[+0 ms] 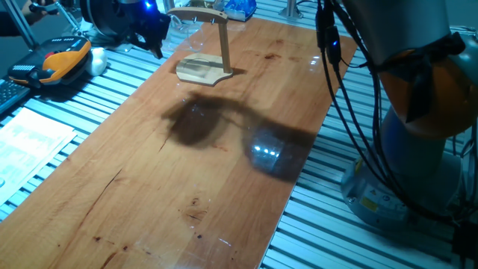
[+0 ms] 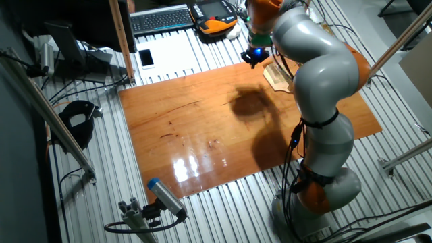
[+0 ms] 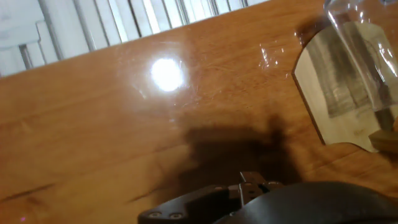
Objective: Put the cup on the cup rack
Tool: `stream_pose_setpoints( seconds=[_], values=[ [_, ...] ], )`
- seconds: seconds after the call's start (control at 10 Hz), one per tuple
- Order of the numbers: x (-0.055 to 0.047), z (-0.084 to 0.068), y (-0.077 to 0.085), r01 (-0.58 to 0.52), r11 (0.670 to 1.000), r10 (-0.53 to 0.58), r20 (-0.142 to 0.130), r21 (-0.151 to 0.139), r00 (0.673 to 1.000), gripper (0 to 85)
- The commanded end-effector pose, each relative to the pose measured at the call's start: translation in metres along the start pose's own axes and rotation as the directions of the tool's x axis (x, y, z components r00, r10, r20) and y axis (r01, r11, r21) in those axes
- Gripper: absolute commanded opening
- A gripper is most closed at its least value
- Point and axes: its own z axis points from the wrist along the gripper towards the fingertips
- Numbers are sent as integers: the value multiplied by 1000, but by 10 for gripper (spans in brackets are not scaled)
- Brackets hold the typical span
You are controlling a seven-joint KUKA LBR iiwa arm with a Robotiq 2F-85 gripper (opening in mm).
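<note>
Gripper (image 1: 153,41) poised above the far left corner of the worktop (image 1: 149,187), dark fingers pointing down and towards the rack. Holding nothing, but cannot tell whether shut or open: fingertips blurred against the glass in one fixed view, tiny in the other fixed view, and mostly out of the hand view.

Just beside the gripper, on the rack side: cup (image 1: 179,28), a faint clear shape up in the air near the tip of the rack's curved top arm. Seen from the hand view as a glassy smear (image 3: 354,43) over the wooden base. Touching the arm; hooked by the handle or not: impossible to say.

Further out: rack (image 1: 225,45), thin post on a flat base close to the far edge.

Likely trouble from here:
- Knocking the cup off the arm; it drops onto the base or the worktop, and probably chips or rolls off the near edge of that corner.
- Pushing sideways against the arm; light stand on a slim post, so tips or slides easily.
- Misjudging the handle's position; clear glass gives poor outline.
- Pulling away with a finger caught behind the handle; drags cup and rack together.
</note>
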Motion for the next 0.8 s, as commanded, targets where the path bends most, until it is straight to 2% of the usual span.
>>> stream_pose_setpoints(
  seconds=[0.0,0.2,0.3,0.7],
  values=[
    [0,0,1,359,933,-359,28,23,933,0],
    [2,0,2,419,907,-420,21,35,907,0],
    [3,-1,5,434,900,-435,29,40,900,0],
    [6,-3,8,413,910,-414,28,42,910,0]
  ],
)
